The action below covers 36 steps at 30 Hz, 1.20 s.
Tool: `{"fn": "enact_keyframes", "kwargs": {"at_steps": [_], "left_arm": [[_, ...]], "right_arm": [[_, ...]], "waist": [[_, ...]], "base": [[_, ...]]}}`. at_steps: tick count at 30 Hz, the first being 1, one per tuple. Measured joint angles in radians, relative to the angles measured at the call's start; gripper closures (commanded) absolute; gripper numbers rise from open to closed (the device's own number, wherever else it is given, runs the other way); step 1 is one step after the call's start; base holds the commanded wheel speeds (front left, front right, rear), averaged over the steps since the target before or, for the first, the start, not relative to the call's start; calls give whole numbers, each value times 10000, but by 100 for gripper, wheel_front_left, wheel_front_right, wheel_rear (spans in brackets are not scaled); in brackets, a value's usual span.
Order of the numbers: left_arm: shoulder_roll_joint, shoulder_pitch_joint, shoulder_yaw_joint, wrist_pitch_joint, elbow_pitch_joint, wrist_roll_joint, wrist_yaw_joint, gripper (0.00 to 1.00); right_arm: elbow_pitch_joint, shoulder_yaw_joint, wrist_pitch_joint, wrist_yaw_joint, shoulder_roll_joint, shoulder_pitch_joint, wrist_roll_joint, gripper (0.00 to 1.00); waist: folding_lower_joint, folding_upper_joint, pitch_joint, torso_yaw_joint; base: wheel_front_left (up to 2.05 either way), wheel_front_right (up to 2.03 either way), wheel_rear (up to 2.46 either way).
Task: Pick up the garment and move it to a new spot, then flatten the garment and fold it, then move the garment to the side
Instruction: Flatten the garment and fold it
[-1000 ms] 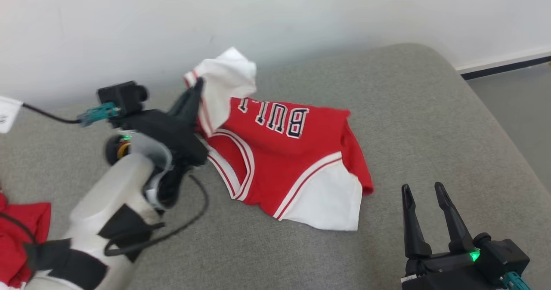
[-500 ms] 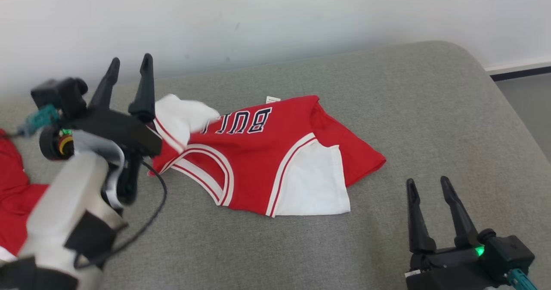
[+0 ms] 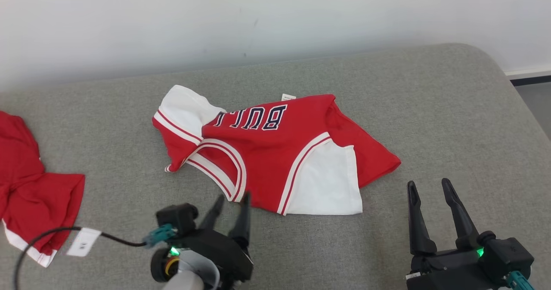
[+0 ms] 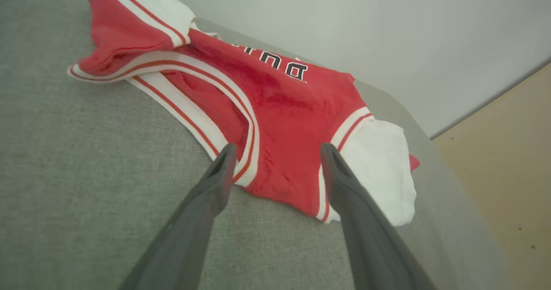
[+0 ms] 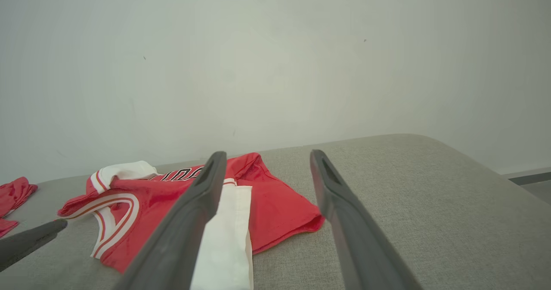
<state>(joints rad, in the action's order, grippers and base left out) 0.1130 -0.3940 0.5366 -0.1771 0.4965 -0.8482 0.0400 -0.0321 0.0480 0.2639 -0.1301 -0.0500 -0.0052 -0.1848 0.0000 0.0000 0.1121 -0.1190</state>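
Garment [image 3: 275, 152], a red jersey with white side panels, red-and-white striped trim and dark white-outlined lettering seen upside down, lies rumpled at the centre of the head view on the grey padded surface [image 3: 452, 109]. One white-edged corner is folded over at its upper left. Left gripper [image 3: 233, 196] at bottom centre-left has fingers parted and empty, tips right at the jersey's near hem, contact unclear; right gripper [image 3: 428, 182] at lower right is likewise spread, holding nothing, apart from the cloth; second red cloth [image 3: 34, 186] at left edge.
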Motion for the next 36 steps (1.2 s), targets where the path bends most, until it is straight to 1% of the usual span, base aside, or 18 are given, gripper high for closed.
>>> {"fn": "enact_keyframes", "kwargs": {"at_steps": [2,5,9,18,24,25,26,29,30,32,36], "left_arm": [[-169,-4,196,360,278,-71,46,0],[-316,-111,443,928,863,-107,314,0],[-500,-260,796,1695,1325,-428,299,0],[-621,-934,815,1377,1925,-1250,213,0],[-608,-1313,1430,1419,1941,-2313,-136,0],[-612,-1379,1486,1313,1952,-2564,-173,26],[-602,-1439,1569,1204,1964,-2729,-288,100],[-629,-1619,1710,663,1914,-3158,-637,100],[-629,-1737,1708,458,1801,-3277,-821,100],[-614,-2101,1647,163,1551,-3547,-1039,100],[-627,-2932,1402,35,947,-3906,-1256,100]], "right_arm": [[23,-12,0,0,0,-21,-4,0],[38,-4,0,0,-2,-53,-2,0],[77,-21,0,0,-2,-129,6,0],[190,-27,0,0,-6,-275,13,0],[199,40,0,0,-10,-384,-6,0],[198,61,0,0,-6,-411,-19,0],[196,100,0,0,-2,-443,-52,0],[165,151,0,0,-2,-471,-61,0],[150,157,0,0,-12,-463,-61,0],[98,174,0,0,0,-448,-73,0],[52,178,0,0,-6,-286,-113,0]], "waist": [[0,0,22,-60],[0,0,80,-171],[0,0,183,-374],[0,0,573,-721],[-1,0,818,-904],[0,0,845,-937],[0,0,863,-978],[0,0,857,-1087],[1,1,826,-1106],[1,1,731,-1134],[0,1,476,-1200]], "base": [[0,0,0],[0,0,0],[0,0,0],[0,0,0],[0,0,0],[0,0,0],[0,0,0],[0,0,0],[0,0,0],[0,0,0],[0,0,0]]}}
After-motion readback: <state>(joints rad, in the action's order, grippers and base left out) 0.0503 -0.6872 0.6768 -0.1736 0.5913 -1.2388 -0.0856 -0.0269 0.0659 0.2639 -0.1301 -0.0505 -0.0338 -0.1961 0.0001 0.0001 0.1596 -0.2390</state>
